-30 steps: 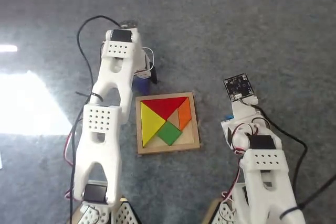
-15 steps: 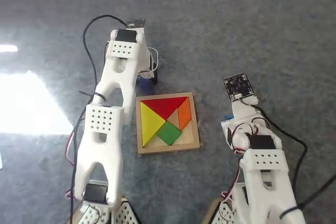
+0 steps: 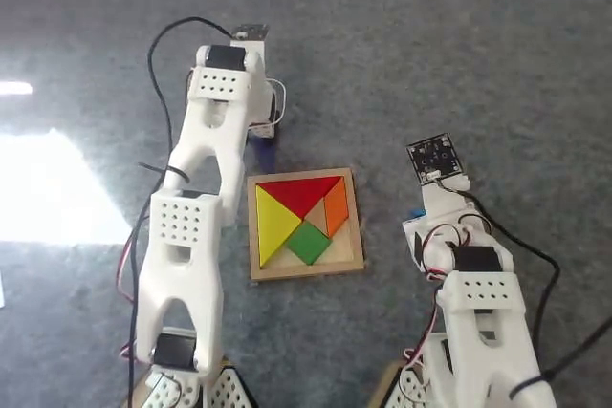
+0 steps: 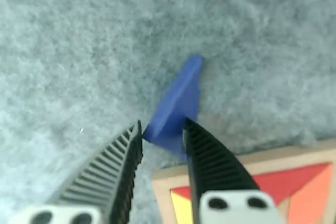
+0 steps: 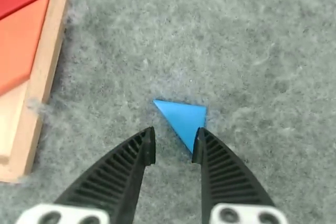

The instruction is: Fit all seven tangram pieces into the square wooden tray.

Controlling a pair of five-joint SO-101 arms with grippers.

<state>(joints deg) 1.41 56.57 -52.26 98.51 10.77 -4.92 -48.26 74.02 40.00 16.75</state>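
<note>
Tray (image 3: pixel 304 271) lies at the centre of the high view, with coloured pieces (image 3: pixel 277 222) inside. Just above its upper-left corner, the left gripper (image 4: pixel 161 127) pinches a dark blue piece (image 4: pixel 176 100). To the tray's right, the right gripper (image 5: pixel 174 137), fingers narrowly parted, sits at a light blue triangle (image 5: pixel 182 116) on the grey carpet (image 5: pixel 262 35).

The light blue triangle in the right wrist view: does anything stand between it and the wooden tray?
Nothing visible does. Only bare grey carpet lies between the light blue triangle and the rim of the wooden tray.
</note>
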